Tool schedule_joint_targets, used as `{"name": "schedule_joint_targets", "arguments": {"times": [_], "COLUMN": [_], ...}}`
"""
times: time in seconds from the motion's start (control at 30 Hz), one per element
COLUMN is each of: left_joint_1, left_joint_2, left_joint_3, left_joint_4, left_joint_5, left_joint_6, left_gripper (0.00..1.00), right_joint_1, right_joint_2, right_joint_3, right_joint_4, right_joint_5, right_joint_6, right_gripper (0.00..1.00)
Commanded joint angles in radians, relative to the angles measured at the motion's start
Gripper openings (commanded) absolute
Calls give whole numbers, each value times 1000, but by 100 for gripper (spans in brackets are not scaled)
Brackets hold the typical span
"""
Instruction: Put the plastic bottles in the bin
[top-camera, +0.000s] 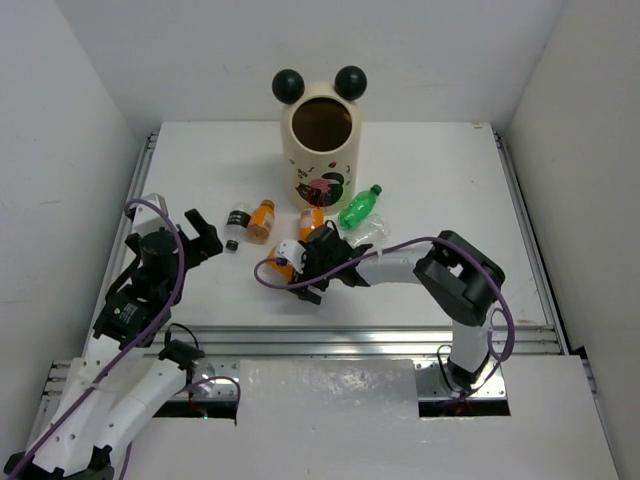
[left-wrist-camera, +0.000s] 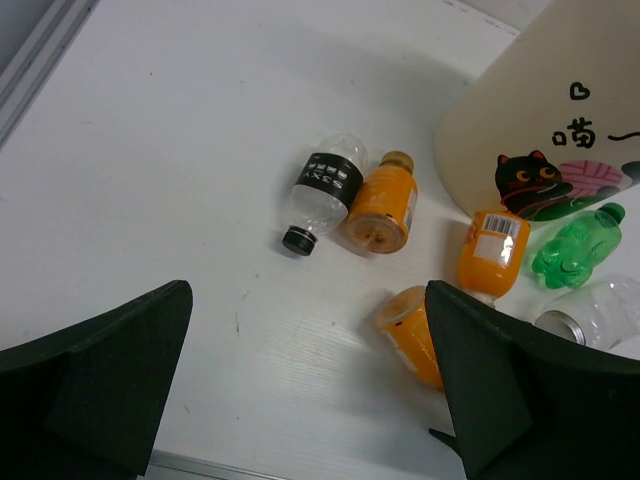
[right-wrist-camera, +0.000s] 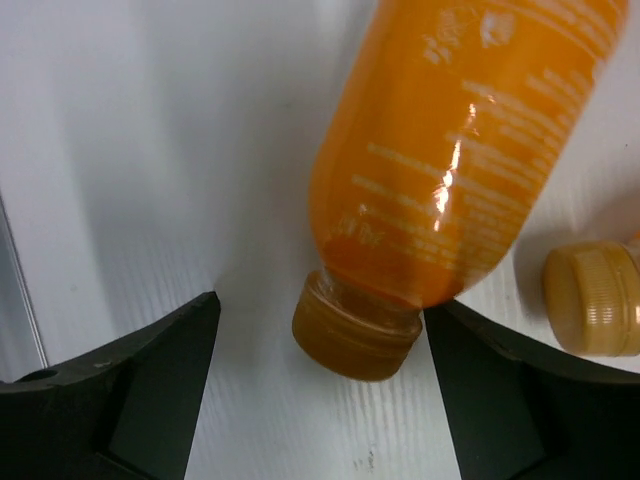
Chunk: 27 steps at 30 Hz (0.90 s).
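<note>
The cream bin (top-camera: 320, 150) with two black ball ears stands at the back centre. Several bottles lie in front of it: a clear one with a black label (top-camera: 238, 218), an orange one (top-camera: 261, 220), two more orange ones (top-camera: 311, 217), a green one (top-camera: 358, 207) and a clear one (top-camera: 373, 233). My right gripper (top-camera: 302, 268) is open, low over the table, with the capped end of an orange bottle (right-wrist-camera: 460, 150) lying between its jaws. My left gripper (top-camera: 203, 236) is open and empty, left of the bottles.
The left wrist view shows the black-label clear bottle (left-wrist-camera: 322, 185), three orange bottles (left-wrist-camera: 382, 200) (left-wrist-camera: 493, 250), the green bottle (left-wrist-camera: 572, 245) and the bin's wall (left-wrist-camera: 520, 110). A second yellowish cap (right-wrist-camera: 590, 298) lies beside my right finger. A metal rail (top-camera: 350, 338) runs along the near edge.
</note>
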Motion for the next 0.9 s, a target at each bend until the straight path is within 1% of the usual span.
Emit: {"name": "schedule_joint_targets", "arguments": {"times": [0.0,0.07,0.17,0.27,0.33,0.4,0.5,0.53,0.6,0.63,0.67,0.7,0.73,0.8,0.83,0.87], "left_joint_1": [13,13,13,13,13,13,13,13,11,11,11,10,10,10,10,10], "left_joint_2": [-7,-6,8,20,23,22,17,14,9,9,6,5,3,11,20,37], "left_joint_3": [17,14,14,17,14,16,14,12,14,20,26,31,37,49,49,37], "left_joint_4": [57,63,65,66,66,68,68,68,68,62,54,48,36,8,11,32], "left_joint_5": [37,61,77,86,88,91,91,92,97,107,117,133,170,216,318,389], "left_joint_6": [24,30,36,39,40,40,40,40,40,36,31,25,10,-30,-54,-64], "left_gripper": [100,100,100,100,100,100,100,100,100,100,100,100,100,100,100,100], "right_joint_1": [12,14,16,16,16,16,17,17,23,32,38,52,57,59,59,60], "right_joint_2": [-11,-8,9,27,44,42,27,15,-4,-40,-66,-95,-167,-250,-293,-373], "right_joint_3": [-56,-68,-54,-10,31,30,10,-4,-28,-39,-74,-97,-122,-208,-234,-260], "right_joint_4": [235,283,311,279,236,243,262,266,265,268,279,303,320,384,400,417], "right_joint_5": [47,76,110,147,151,167,181,175,144,135,125,121,118,107,113,113], "right_joint_6": [30,39,79,152,195,244,271,271,300,301,306,313,324,385,407,445], "right_gripper": [82,82,73,76,76,76,55,42,30,23,19,19,18,18,18,18]}}
